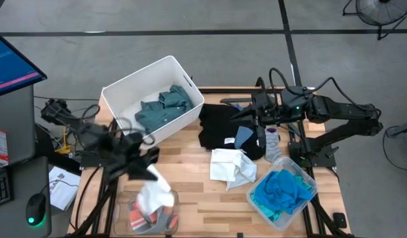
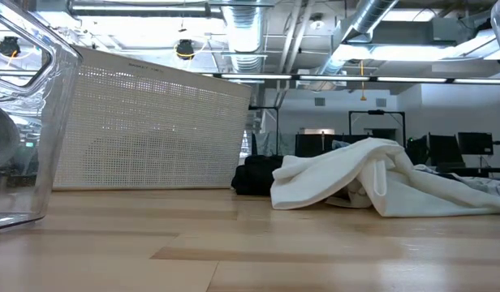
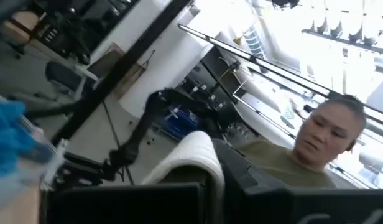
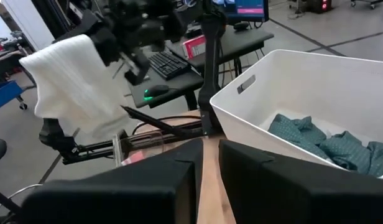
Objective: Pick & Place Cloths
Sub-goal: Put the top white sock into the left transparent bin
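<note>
My left gripper (image 1: 148,169) hangs over the near left of the table, shut on a white cloth (image 1: 156,193) above a clear container (image 1: 132,223) of grey and orange cloths. The right wrist view shows that gripper (image 4: 120,53) and its cloth (image 4: 73,93) in the air. My right gripper (image 4: 207,168) stands slightly open and empty over the black cloth (image 1: 220,125) at the far middle. Another white cloth (image 1: 231,165) lies crumpled on the table. Dark teal-green cloths (image 1: 164,106) lie in the white bin (image 1: 124,89). A turquoise cloth (image 1: 283,192) fills a clear container at the near right. My left gripper pinches the white cloth by its upper end (image 4: 95,43) between its two fingers. A bunched fold of the cloth (image 3: 191,155) bulges out between them. The rest hangs slack below the gripper, its lower end (image 4: 95,130) off the table and above the clear container.
The white bin (image 2: 153,130) stands tilted at the far left. A small grey-blue cloth (image 1: 243,137) and a sock-like piece (image 1: 273,142) lie by the black cloth. A desk with a monitor, keyboard and mouse stands left of the table. A person shows beyond the table in the left wrist view.
</note>
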Motion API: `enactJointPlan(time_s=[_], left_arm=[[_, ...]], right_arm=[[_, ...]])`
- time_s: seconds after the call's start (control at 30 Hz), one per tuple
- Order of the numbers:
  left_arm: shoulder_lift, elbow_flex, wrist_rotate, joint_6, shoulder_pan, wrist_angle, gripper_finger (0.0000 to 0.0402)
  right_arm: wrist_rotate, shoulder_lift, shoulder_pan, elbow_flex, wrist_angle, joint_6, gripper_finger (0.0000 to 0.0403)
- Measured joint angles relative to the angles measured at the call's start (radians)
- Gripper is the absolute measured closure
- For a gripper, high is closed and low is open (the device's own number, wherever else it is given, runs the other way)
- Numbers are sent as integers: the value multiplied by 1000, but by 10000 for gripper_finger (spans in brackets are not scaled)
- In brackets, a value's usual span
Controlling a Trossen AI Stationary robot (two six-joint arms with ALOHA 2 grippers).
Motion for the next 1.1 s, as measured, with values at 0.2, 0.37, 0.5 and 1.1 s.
enactJointPlan(time_s=[0.2,0.37,0.5,1.1], left_arm=[[4,0,-267,8,-234,-241,401],[49,-59,-400,-81,-371,-338,401],[58,-147,-462,-185,-435,-337,401],[58,-477,-303,-976,-573,-339,401]], right_arm=[[2,2,0,0,0,-2,352],[2,2,0,0,-3,-2,352],[2,2,0,0,-3,-1,352],[2,2,1,0,-60,8,352]])
